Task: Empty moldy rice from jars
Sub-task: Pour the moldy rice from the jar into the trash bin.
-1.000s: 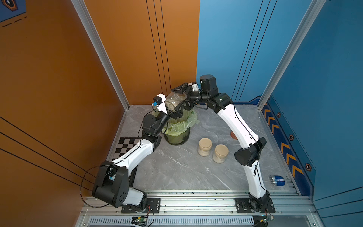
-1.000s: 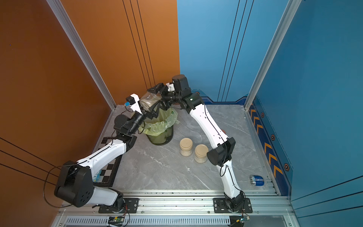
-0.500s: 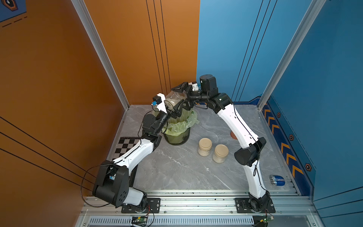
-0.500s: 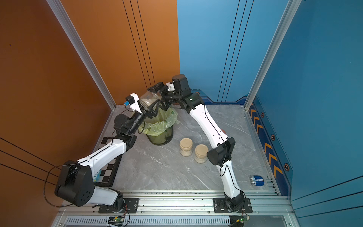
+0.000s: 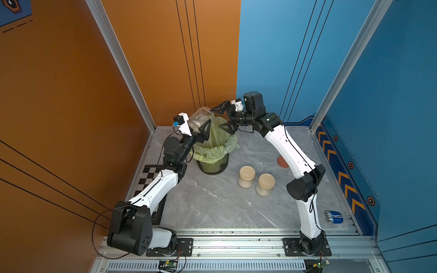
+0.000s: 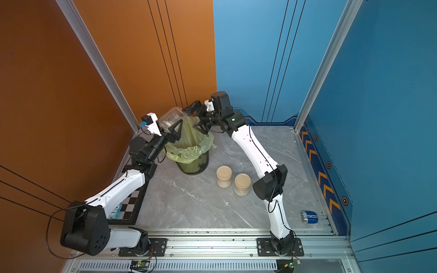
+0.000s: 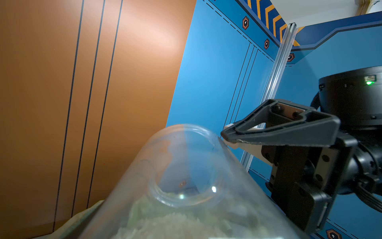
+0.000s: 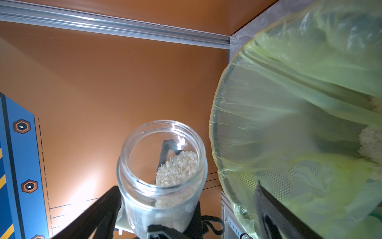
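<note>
A clear open jar (image 5: 199,117) (image 6: 170,119) hangs tilted above the back left rim of the bin, mouth up and to the right. My left gripper (image 5: 198,124) is shut on its lower body. A little moldy rice (image 8: 175,168) (image 7: 165,225) lies inside it. My right gripper (image 5: 218,117) (image 6: 190,117) (image 8: 187,186) is open wide at the jar's mouth, its fingers apart from the glass. Two more jars (image 5: 246,176) (image 5: 265,184) with beige lids stand shut on the table, both holding rice.
The dark mesh bin (image 5: 212,165) lined with a green bag (image 8: 289,99) holds clumps of rice (image 8: 370,142). A reddish-brown lid (image 5: 282,162) lies behind my right arm. A checkerboard (image 5: 149,179) is at the left, a blue object (image 5: 333,217) at the front right.
My right gripper's jaws have gone from mostly open at the jar's mouth to wide open. The jar has passed from my right gripper to my left, hardly moved.
</note>
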Robot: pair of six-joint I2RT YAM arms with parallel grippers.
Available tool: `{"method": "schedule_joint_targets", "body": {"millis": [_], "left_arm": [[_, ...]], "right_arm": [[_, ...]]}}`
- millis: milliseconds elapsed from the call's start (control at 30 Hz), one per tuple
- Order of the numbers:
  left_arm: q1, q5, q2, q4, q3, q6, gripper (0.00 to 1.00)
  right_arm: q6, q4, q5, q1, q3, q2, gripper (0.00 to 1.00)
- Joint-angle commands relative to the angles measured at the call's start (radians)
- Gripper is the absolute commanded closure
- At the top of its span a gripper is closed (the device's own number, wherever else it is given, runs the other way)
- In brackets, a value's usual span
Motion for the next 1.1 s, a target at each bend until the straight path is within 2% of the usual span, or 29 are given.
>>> {"method": "schedule_joint_targets", "body": {"millis": [0,567,867,1067], "left_arm": [[0.011,0.024,-0.061,-0.023,0.041,-0.01,1.0],[0.004,0.034,-0.15,-0.684,0.239,0.091,1.0],[0.002,0.017,-0.095,-1.079,0.447,0.133,1.0],[0.001,-0.01,-0.048,-1.265,0.578,0.162,1.0]], "right_arm": [[-0.113,-0.07,0.05,0.0,-0.012,-0.055,0.0],[-0.417,-0.214,0.173,0.01,-0.018,-0.133,0.0],[-0.561,-0.246,0.251,0.028,-0.049,-0.178,0.0],[-0.618,-0.251,0.283,0.043,-0.084,-0.199,0.0]]}}
